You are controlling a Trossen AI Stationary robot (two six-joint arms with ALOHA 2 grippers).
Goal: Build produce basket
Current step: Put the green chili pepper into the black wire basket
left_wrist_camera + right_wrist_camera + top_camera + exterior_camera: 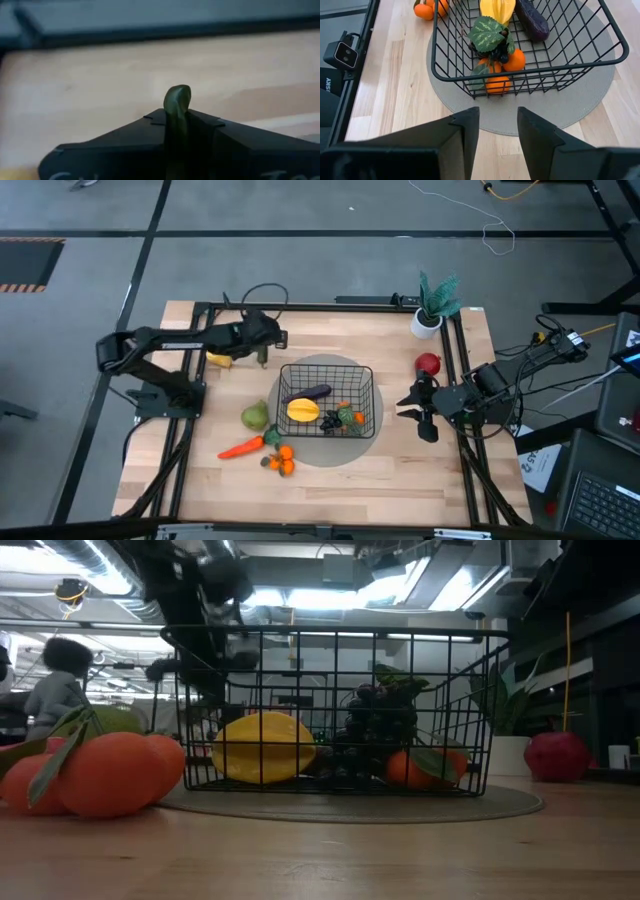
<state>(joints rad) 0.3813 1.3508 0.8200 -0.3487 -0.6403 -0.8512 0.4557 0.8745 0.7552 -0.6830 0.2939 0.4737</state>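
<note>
The black wire basket [372, 395] sits on a grey round mat [322, 459] mid-table. It holds a yellow piece [303, 410], an eggplant [312, 392], leafy grapes [492, 35] and small oranges [512, 60]. On the table to its left lie a pear [254, 417], a carrot [242, 448], oranges [280, 461] and a yellow piece [218, 360]. A red pomegranate [428, 364] stands to the right. My left gripper [262, 356] is beyond the basket's far left corner, shut on a slim olive-green piece [177, 97]. My right gripper [413, 406] hovers open just right of the basket. My left gripper pinches the slim olive-green piece between its two fingers [200, 125]. The piece's rounded tip [178, 92] sticks out past the fingertips over the bare wood. The fingers hide the remainder, so what the piece belongs to cannot be told.
A teal potted plant [436, 302] in a white pot stands at the far right corner. Black frame rails [462, 360] run along the table's edges. Bare wood lies near the near edge [400, 480] and beyond the basket [340, 330].
</note>
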